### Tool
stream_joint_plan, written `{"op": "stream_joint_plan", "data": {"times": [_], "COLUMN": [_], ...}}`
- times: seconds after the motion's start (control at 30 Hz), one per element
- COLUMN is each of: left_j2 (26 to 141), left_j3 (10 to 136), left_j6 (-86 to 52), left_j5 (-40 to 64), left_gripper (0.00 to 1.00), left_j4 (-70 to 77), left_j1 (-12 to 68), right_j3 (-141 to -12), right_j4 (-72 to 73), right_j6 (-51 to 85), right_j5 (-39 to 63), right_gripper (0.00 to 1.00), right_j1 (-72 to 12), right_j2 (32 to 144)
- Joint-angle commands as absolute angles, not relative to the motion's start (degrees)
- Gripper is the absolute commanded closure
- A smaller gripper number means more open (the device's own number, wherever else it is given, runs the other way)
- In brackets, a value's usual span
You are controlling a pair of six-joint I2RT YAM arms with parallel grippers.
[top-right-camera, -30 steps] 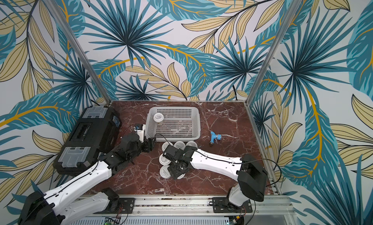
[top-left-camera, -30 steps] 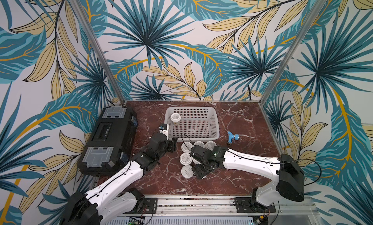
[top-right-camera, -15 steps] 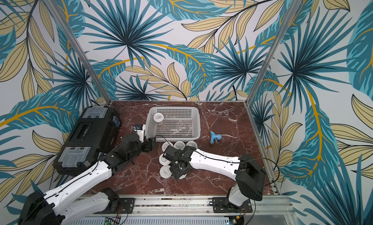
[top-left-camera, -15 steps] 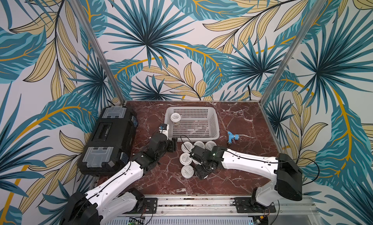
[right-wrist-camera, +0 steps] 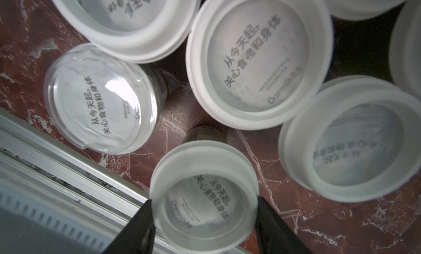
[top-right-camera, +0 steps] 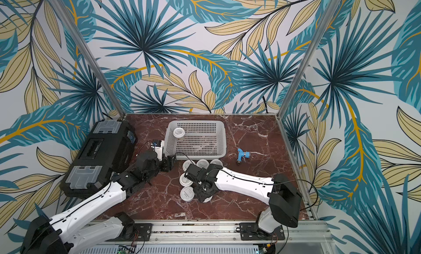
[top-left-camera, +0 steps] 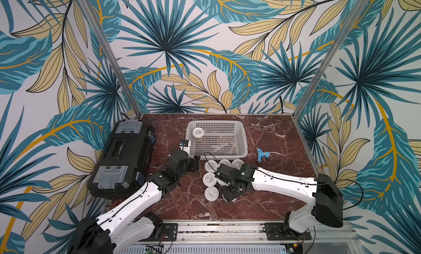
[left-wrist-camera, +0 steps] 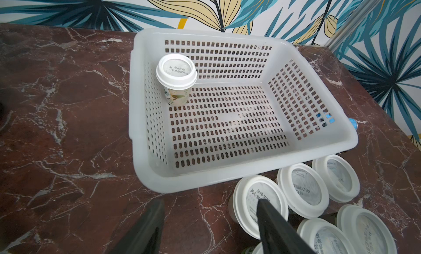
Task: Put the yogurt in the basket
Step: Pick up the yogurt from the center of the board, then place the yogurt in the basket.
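**A:** Yogurt (top-left-camera: 209,179) sat bunched on the table (top-left-camera: 262,196) just near of the basket (top-left-camera: 216,122) in both top views. One jar (top-right-camera: 179,132) stood upright in the basket's far left corner. The right gripper (top-left-camera: 231,194) was down over the bunch's near right edge, but from up there its grip was hidden.

**B:** And the left gripper (top-left-camera: 194,165)?

**A:** Parked by the basket's near left corner. The left wrist view settled it: fingers (left-wrist-camera: 145,230) apart, nothing between them, marble and jar lids beyond.

**B:** Right wrist view?

**A:** That one told the story! Both fingers (right-wrist-camera: 139,230) sat against the white lid of the near jar (right-wrist-camera: 205,189), one on each side, holding it. Its neighbours stood near but apart from it. Among them was a clear-topped jar (right-wrist-camera: 100,100) that the top views didn't resolve.

**B:** So how should the lift have gone?

**A:** I'd say straight up first, clear of the neighbouring lids. Then far over the rim, and down away from the jar inside. A grip on the lid alone could slip, so gently.
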State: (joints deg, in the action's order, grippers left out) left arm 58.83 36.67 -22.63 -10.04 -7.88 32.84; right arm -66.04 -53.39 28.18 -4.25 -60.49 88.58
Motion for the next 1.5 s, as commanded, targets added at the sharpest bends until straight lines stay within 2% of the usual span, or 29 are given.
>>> {"op": "stream_joint_plan", "data": {"times": [0.0,0.3,0.67,1.47], "left_j2": [58.10,54.40,43.25,44.63], "left_j3": [35.25,33.22,27.16,27.25], "left_j6": [-23.28,-23.41,-22.90,-22.57], "left_j5": [-10.28,-13.00,-20.72,-19.61], "left_gripper": [0.32,0.32,0.33,0.33], "left_j4": [-6.59,-5.94,-4.83,-4.06], "left_j1": [32.45,32.45,32.31,31.73], "right_j3": [-68.94,-77.04,-91.17,-120.65], "right_j4": [-57.60,-63.92,-69.32,-69.11], "right_j6": [26.95,22.66,17.04,9.68], "right_j5": [-4.48,-3.92,-6.93,-6.40], "right_gripper": [0.34,0.34,0.35,0.35], "right_j1": [-60.82,-59.72,-55.59,-43.09], "right_j2": [86.15,86.28,90.50,113.26]}}
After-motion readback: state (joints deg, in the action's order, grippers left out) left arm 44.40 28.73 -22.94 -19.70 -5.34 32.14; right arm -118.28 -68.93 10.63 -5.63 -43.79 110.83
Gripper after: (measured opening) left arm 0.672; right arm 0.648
